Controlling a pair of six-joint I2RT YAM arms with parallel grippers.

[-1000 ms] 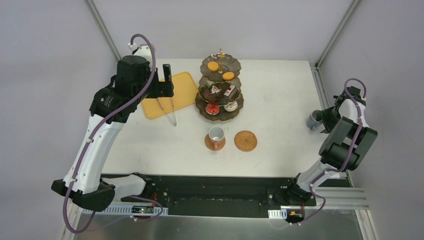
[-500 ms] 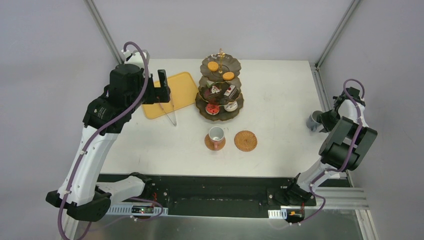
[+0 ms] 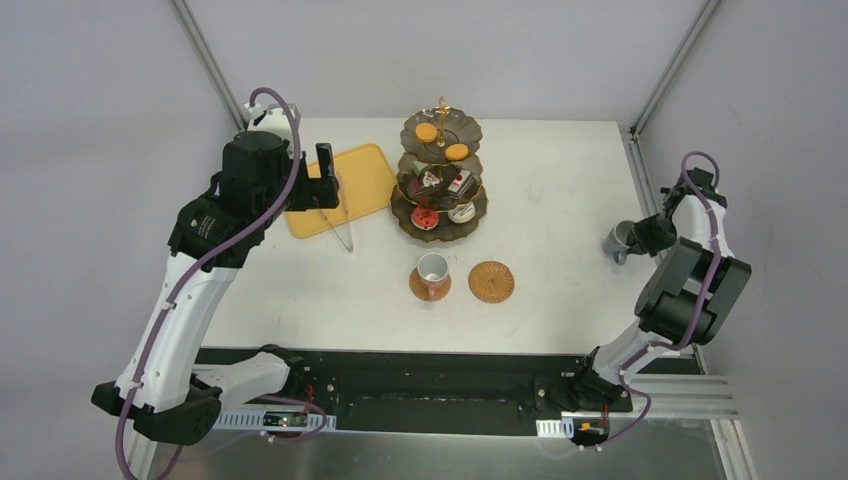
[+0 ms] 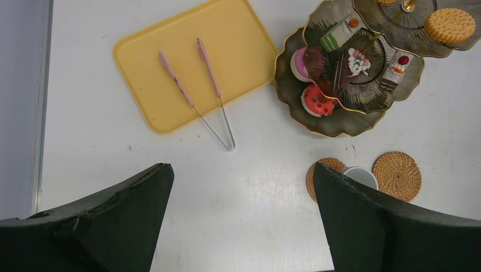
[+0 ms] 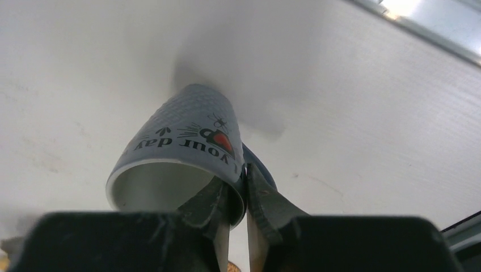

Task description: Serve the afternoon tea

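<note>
The woven coaster (image 3: 491, 282) looks rough, the yellow tray (image 4: 193, 62) smooth matt plastic, the blue-grey cup (image 5: 181, 136) dimpled.

pink tongs (image 4: 209, 68) half on yellow tray (image 4: 238, 39)

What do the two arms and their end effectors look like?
The left arm and right arm each have white lower links, black upper links and joints, and a looping purple cable. The left end effector and right end effector have dark, matte, wedge-shaped fingers.

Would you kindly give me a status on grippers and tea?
Left gripper open by the tray. Right gripper shut on rim of blue-grey cup. Bare coaster beside pink cup; way there looks clear.
</note>
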